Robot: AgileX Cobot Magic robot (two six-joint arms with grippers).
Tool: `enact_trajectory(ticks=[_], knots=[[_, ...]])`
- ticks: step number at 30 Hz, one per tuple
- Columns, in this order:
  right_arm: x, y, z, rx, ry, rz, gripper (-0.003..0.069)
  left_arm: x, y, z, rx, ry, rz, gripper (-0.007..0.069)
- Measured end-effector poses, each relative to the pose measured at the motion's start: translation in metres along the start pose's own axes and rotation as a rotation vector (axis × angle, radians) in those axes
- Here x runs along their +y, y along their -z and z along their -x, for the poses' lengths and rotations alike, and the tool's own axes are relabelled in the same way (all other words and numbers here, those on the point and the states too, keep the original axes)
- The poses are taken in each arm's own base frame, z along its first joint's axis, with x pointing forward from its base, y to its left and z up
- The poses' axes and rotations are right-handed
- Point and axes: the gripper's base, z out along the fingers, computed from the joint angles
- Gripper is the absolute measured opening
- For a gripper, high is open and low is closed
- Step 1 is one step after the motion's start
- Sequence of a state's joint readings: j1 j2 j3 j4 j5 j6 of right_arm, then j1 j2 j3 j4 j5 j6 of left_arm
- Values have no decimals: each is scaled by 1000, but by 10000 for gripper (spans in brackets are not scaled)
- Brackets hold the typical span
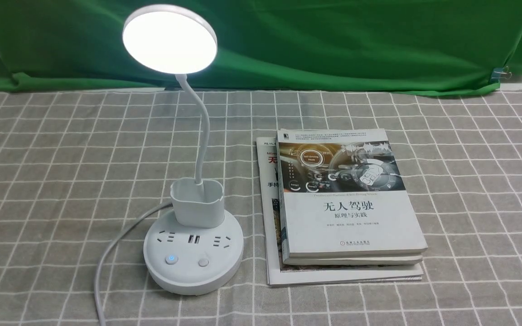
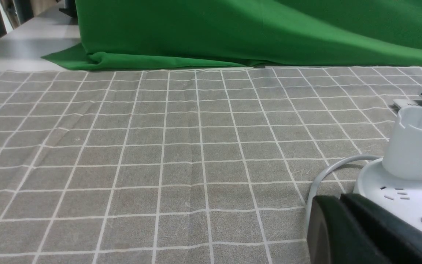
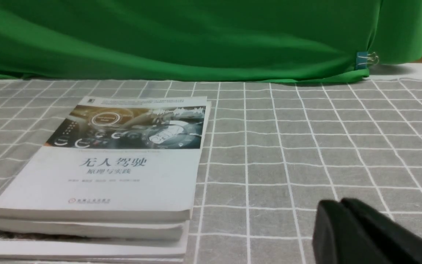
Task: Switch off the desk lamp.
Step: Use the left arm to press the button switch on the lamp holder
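Here, a grey checked tabletop [image 1: 39, 181] bore a book stack [image 1: 347, 217] right of centre and a lit desk lamp [image 1: 193, 253] upright just left of it; the left fingers [image 2: 372, 234] were pressed together, empty, near the lamp's base; the right fingers [image 3: 361, 234] were likewise closed, empty, near the books.

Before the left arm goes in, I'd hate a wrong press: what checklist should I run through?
1. The desk lamp lit at its head, not yet off: ok.
2. Blue-lit button and plain button uncovered: ok.
3. Which button switches the light: cannot tell.
4. Left pincer shut, empty: ok.
5. Cord lying between left pincer and base: not ok.
6. Books apart from base: ok.
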State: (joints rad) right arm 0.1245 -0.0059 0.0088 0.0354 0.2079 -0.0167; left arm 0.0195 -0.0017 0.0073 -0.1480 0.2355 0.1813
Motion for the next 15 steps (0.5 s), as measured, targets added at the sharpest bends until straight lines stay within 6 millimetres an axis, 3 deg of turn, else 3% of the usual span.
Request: enact_trajectory(ticks=[10,15], knots=[[0,0,0,0,0,0,36,0,0,2,-26,46,-3,1],[0,0,0,0,0,0,36,-1,1,12,-130,469,-45,1]])
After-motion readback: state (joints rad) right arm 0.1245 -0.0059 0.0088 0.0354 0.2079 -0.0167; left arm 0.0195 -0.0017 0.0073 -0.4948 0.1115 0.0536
